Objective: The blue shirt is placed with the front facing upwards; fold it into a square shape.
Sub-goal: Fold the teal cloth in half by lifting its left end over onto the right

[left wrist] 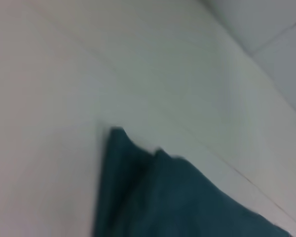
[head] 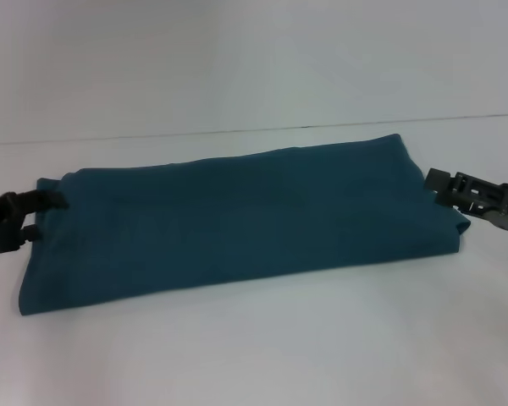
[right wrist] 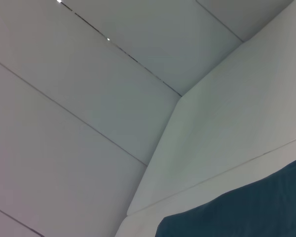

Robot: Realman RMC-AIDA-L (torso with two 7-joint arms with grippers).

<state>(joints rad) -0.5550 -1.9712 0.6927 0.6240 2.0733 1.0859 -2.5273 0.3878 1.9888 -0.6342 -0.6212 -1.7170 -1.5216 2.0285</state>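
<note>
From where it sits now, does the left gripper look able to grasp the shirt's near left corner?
Probably yes. The left gripper is already at the left end of the blue shirt, fingers open, and only a stretch of the shirt's left edge lies between it and the near corner.

Dark teal-blue cotton shirt, folded to a long band: plain, same teal all over, no print or lettering showing on the upward face; slightly darker shading along creases & near edge. Smooth flat counter: plain white/pale grey, no pattern, one thin dark seam line across the far part. Left end effector, hard plastic: black, matte. Right end effector: dark grey-black w/ lighter grey highlights on its ribbed parts. Wall panels: pale grey, thin dark joint lines.
</note>
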